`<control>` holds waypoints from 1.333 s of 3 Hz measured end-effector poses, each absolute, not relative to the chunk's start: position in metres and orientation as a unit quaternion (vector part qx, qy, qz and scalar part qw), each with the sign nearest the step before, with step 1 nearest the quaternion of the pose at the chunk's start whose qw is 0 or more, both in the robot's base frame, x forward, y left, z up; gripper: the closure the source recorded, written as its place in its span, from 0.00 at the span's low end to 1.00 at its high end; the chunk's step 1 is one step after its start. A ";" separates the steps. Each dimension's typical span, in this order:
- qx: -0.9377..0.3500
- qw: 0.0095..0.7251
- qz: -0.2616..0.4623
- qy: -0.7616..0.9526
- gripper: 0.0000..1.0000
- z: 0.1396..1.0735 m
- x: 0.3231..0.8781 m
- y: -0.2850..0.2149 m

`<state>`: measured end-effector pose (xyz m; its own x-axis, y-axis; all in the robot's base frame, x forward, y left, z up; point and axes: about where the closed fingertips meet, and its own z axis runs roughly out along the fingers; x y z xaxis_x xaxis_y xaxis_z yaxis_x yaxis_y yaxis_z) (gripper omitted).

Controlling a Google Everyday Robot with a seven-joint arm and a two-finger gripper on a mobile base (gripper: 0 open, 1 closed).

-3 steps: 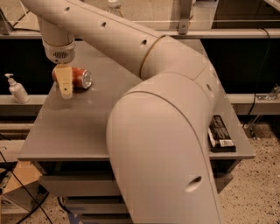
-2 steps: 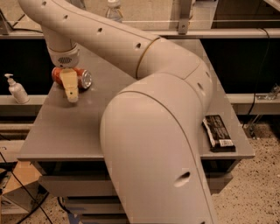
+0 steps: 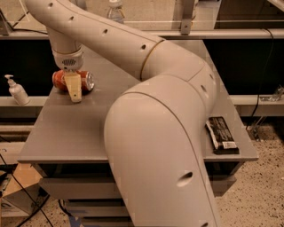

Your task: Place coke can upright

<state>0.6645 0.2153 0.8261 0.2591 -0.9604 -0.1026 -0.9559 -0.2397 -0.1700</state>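
Note:
The coke can [image 3: 59, 80] is red with silver ends and lies on its side at the far left of the grey table [image 3: 66, 133]. My gripper [image 3: 75, 94] hangs straight down from the arm's wrist directly in front of the can's middle, its tip close to the tabletop. It covers the can's centre, so only the two ends of the can show on either side of it.
A clear plastic bottle [image 3: 116, 11] stands at the table's back edge. A white pump bottle [image 3: 17, 91] stands on a shelf left of the table. A black snack bar [image 3: 222, 135] lies at the table's right front corner. My arm's large elbow fills the foreground.
My gripper has moved right, from beside the can's left end to in front of its middle. The can has stayed lying on its side.

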 end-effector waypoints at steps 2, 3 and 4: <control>-0.803 0.150 0.016 0.576 0.87 0.858 0.650 0.227; -0.803 0.207 0.042 0.557 1.00 0.883 0.638 0.223; -0.789 0.283 0.074 0.540 1.00 0.910 0.628 0.211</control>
